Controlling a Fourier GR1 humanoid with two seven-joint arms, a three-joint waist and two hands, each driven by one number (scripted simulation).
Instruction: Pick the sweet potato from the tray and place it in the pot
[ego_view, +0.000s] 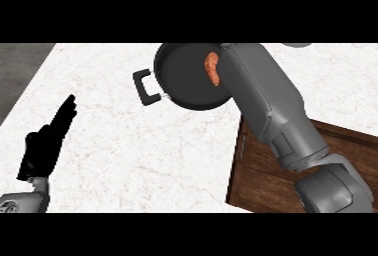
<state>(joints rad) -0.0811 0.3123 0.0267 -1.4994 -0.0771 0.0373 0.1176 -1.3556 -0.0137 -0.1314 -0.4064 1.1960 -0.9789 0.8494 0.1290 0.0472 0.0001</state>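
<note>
The dark round pot (184, 75) stands at the counter's far middle, with a black handle (145, 87) on its left side. The orange sweet potato (212, 69) shows inside the pot's right part, right beside the end of my right forearm (258, 85). That forearm reaches from the lower right across the tray to the pot. Its hand does not stand out against the dark pot, and I cannot tell whether it touches the sweet potato. My left hand (46, 142) rests open at the left edge, fingers straight and pointing up.
A brown wooden tray (262, 172) lies at the lower right, partly under my right arm. White marble counter (133, 150) spreads between the left hand and the tray. The counter's left edge (29, 85) runs diagonally at the upper left.
</note>
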